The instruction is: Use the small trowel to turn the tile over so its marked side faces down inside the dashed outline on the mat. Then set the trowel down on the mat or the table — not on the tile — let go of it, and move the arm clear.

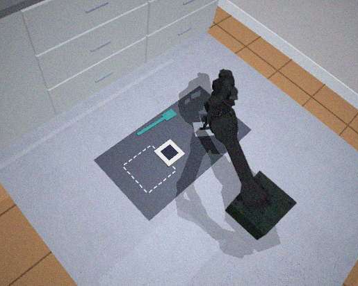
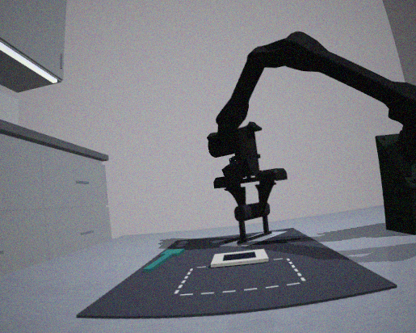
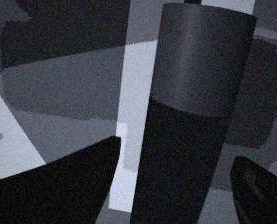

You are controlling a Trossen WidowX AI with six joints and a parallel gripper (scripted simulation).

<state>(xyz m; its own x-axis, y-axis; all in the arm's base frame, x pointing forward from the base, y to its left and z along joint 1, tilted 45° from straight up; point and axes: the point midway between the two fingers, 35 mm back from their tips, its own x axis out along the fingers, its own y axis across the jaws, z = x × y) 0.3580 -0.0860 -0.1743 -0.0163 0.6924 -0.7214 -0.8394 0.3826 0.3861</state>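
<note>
The trowel has a dark round handle (image 2: 251, 211) (image 3: 202, 63) on posts above a pale blade (image 1: 198, 127) (image 2: 275, 234) (image 3: 138, 96). It rests at the far end of the dark mat (image 1: 144, 205) (image 2: 148, 299). My gripper (image 1: 205, 125) (image 2: 251, 210) (image 3: 177, 155) is lowered over the handle, one finger on each side, and a gap still shows at the left finger. The white tile (image 1: 169, 152) (image 2: 239, 258) lies with its dark marked side up, on the far edge of the dashed outline (image 1: 134, 178) (image 2: 229, 291).
A teal flat tool (image 1: 156, 122) (image 2: 164, 256) lies on the mat's far left edge. The arm's base block (image 1: 263, 208) (image 2: 402, 182) stands on the floor to the right of the mat. Drawer cabinets (image 1: 75, 45) stand behind.
</note>
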